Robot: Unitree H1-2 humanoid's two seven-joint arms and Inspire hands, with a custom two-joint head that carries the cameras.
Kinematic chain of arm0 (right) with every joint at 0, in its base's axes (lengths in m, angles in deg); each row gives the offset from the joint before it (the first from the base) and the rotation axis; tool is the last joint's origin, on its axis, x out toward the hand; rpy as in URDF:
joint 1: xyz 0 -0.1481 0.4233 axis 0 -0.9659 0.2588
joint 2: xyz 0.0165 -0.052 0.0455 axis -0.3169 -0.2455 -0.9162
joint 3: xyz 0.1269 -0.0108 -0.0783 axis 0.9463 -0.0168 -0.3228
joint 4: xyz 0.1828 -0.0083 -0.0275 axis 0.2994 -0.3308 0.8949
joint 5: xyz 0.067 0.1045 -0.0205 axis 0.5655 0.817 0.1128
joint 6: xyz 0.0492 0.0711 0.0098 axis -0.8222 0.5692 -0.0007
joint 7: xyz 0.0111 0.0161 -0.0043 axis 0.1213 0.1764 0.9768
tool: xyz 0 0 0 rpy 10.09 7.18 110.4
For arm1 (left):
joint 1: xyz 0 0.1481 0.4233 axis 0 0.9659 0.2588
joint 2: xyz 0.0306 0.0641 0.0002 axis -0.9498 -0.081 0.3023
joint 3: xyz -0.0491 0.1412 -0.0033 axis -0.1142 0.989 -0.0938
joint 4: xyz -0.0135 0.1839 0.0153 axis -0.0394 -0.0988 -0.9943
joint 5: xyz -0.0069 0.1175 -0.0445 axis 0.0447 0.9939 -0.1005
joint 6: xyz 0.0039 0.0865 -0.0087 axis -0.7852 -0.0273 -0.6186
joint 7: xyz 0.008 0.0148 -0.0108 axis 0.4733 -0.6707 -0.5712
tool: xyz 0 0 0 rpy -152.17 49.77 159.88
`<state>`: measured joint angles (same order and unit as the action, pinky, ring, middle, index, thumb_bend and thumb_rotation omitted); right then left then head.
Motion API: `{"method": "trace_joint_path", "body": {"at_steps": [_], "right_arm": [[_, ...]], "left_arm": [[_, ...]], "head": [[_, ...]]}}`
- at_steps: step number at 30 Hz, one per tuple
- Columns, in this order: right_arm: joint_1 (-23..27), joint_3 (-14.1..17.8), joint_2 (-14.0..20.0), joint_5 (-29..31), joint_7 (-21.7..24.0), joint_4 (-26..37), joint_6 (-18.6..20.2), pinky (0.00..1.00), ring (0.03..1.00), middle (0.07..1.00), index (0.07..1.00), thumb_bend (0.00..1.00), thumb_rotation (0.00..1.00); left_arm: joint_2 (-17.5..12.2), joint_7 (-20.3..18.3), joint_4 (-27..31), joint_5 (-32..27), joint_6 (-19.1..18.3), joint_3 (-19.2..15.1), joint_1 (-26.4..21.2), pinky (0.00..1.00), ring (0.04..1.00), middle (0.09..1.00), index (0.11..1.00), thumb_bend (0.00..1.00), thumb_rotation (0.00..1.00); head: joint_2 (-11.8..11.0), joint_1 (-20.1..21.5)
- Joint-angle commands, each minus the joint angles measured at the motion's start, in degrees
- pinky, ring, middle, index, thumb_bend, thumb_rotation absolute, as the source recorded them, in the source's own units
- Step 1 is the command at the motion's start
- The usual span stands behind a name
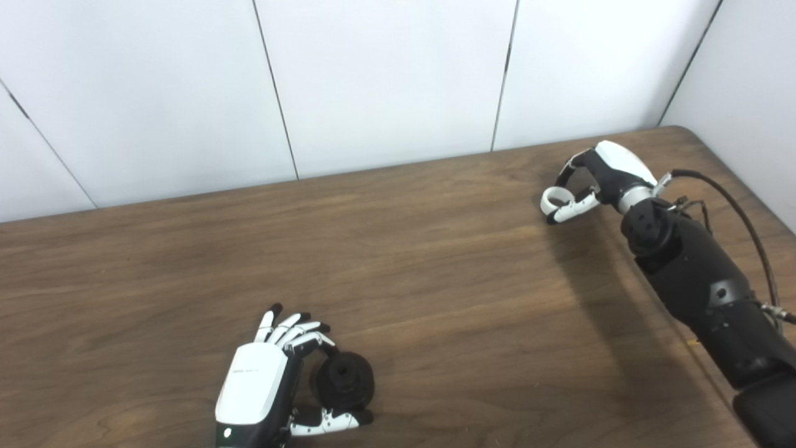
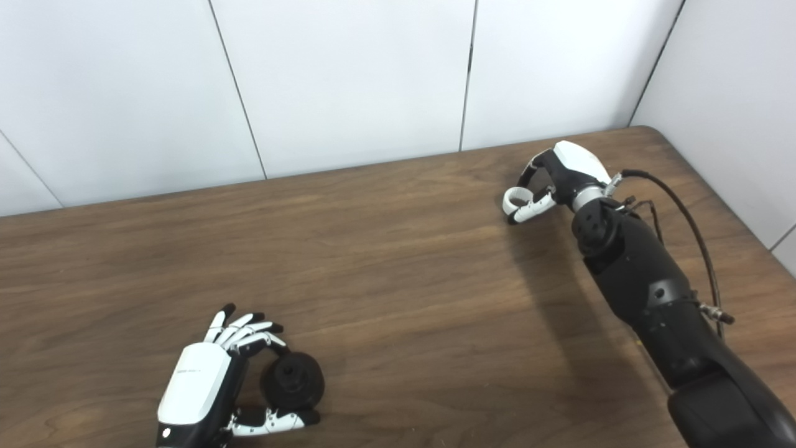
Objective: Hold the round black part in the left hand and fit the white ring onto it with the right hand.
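My left hand (image 1: 273,379) grips the round black part (image 1: 344,379); my right hand (image 1: 597,180) pinches the white ring (image 1: 555,200), well apart across the bare wooden table (image 1: 435,280).

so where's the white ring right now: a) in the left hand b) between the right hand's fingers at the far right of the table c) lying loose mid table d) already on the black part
b: the white ring sits pinched in the right hand, far from the round black part at the left hand.
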<state>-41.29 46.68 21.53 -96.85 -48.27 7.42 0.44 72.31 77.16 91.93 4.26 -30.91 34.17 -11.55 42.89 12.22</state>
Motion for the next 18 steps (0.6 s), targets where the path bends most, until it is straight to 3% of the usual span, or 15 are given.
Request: {"method": "trace_joint_path", "body": {"at_steps": [1, 8, 15, 18], "right_arm": [[1.12, 1.10, 1.40, 0.03, -1.66, 1.89, -1.51, 1.00, 0.983, 0.846, 0.486, 0.52, 0.13], [-0.25, 1.14, 1.61, -0.25, 0.83, 9.86, -0.71, 0.95, 0.983, 0.844, 0.486, 0.52, 0.13], [-1.74, -0.96, 0.85, -1.44, 8.13, 23.93, 4.17, 0.94, 0.999, 0.856, 0.486, 0.52, 0.13], [-2.59, -2.31, 0.44, -1.98, 11.07, 29.66, 5.49, 1.00, 1.000, 0.856, 0.486, 0.52, 0.13]], "left_arm": [[0.11, 0.78, 0.99, 1.08, 0.22, 0.16, 0.19, 1.00, 0.865, 0.759, 0.484, 0.52, 0.05], [0.42, 0.66, 0.99, 1.62, 0.14, 0.51, 0.09, 1.00, 0.861, 0.756, 0.484, 0.52, 0.05], [1.12, -0.20, 1.38, 2.58, -0.60, 0.96, 0.13, 1.00, 0.872, 0.763, 0.484, 0.52, 0.05], [1.45, 0.07, 1.10, 2.98, -0.51, 1.18, 0.03, 1.00, 0.866, 0.761, 0.484, 0.52, 0.05]], "head": [[0.16, -0.35], [0.55, -1.75], [1.05, -3.69], [1.35, -4.68]]}}
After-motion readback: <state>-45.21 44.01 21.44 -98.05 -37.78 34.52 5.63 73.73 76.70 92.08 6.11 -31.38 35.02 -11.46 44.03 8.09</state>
